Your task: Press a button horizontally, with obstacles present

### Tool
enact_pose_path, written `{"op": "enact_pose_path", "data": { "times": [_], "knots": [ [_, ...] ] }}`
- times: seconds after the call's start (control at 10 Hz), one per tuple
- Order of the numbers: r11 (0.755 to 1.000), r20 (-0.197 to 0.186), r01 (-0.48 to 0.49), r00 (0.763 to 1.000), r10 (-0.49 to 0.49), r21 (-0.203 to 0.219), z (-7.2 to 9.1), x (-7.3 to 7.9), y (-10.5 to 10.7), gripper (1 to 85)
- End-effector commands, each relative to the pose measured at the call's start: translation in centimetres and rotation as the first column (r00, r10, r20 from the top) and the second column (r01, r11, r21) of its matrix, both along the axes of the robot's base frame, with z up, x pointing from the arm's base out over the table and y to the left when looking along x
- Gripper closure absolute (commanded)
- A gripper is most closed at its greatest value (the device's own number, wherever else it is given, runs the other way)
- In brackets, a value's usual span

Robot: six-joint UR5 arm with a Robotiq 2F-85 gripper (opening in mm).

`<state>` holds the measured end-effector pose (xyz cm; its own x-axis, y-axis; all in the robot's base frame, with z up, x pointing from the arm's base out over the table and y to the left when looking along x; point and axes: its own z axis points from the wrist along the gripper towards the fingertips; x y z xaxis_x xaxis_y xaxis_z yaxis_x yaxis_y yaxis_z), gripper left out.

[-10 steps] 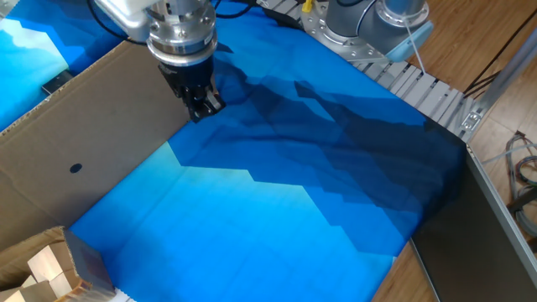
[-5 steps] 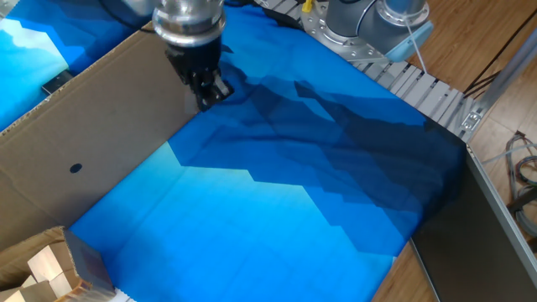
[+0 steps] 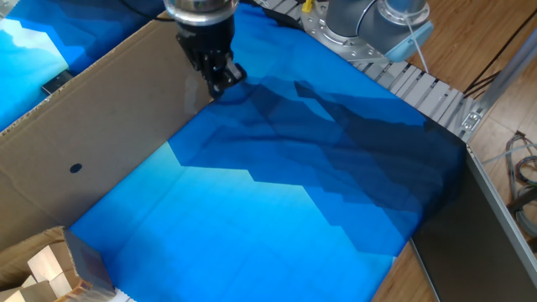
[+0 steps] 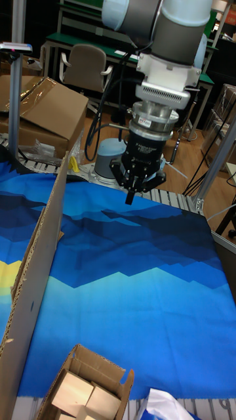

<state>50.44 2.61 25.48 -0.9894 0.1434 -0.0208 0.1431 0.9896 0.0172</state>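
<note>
Gripper point(image 3: 225, 80): you have it hanging above the blue patterned cloth point(image 3: 277, 193) at the far end of the table, pointing down. In the tall fixed view it sits at point(image 4: 134, 190), well clear of the cloth.

Claw state: closed. Neither view shows a gap between the fingertips.

Obstacle: the cardboard panel point(image 3: 84, 134) stands on edge along one side of the cloth. Its long axis runs from the near corner of the table up toward the gripper.

Key relation: in the fixed view the gripper sits just beside the panel's far end, on the cloth side. In the tall fixed view the panel point(image 4: 39, 262) lies off to the picture's left of the gripper, apart from it.

Dark round spot point(image 3: 75, 167): it sits low on the panel face, well apart from the gripper, toward the near end.

Button: you see no clear button. The spot may be it, but that is only a guess.

Next move, as a judgement: you would travel along the panel toward the near end, then push sideways into its face.

Risk: clipping the panel's top edge on the way.
</note>
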Motion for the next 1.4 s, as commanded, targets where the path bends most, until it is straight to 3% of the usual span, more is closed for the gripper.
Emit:
{"op": "enact_pose_path", "data": {
  "times": [0.0,0.5,0.8,1.0,1.2,1.3],
  "knots": [
    [1.0,0.007,0.0,1.0,0.0,0.01,1.2,-0.4,0.8,84.7],
    [0.999,0.015,0.001,1.0,-0.002,0.036,1.6,-0.1,2.1,84.7],
    [1.0,0.016,-0.002,1.0,0.002,0.021,1.8,0.0,2.0,84.7],
    [0.999,0.025,-0.037,0.999,0.038,-0.024,1.8,0.2,0.8,84.7],
    [0.999,0.028,-0.042,0.999,0.042,-0.006,1.8,0.3,1.3,84.7],
    [0.999,0.025,-0.032,0.999,0.032,0.025,1.8,0.2,2.1,84.7]
  ]
}}
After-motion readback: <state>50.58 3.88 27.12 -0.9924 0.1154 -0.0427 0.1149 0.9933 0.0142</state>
